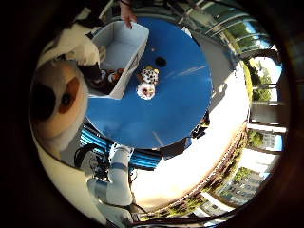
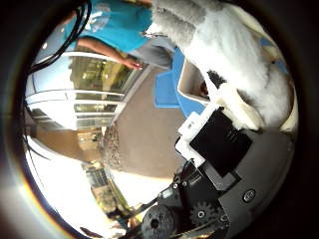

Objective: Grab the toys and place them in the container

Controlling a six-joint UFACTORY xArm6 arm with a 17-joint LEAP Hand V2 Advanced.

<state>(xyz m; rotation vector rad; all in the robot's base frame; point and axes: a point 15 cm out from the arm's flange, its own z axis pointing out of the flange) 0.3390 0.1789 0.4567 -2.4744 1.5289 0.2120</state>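
The blue table (image 1: 180,95) is seen far below the fingers (image 2: 219,144), with the white container (image 1: 124,45) on it, steadied at its rim by a person's hand (image 1: 127,16). A soft, light plush toy (image 2: 234,55) is held against the palm, apparently clasped; the fingers' closure cannot be told. A small toy (image 1: 148,81) lies beside the container; its squashy body should be gripped.

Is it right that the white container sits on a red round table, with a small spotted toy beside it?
Not quite: the round table is blue, not red, as the little finger side palm view shows. The white container does sit on it, with the small spotted toy beside it.
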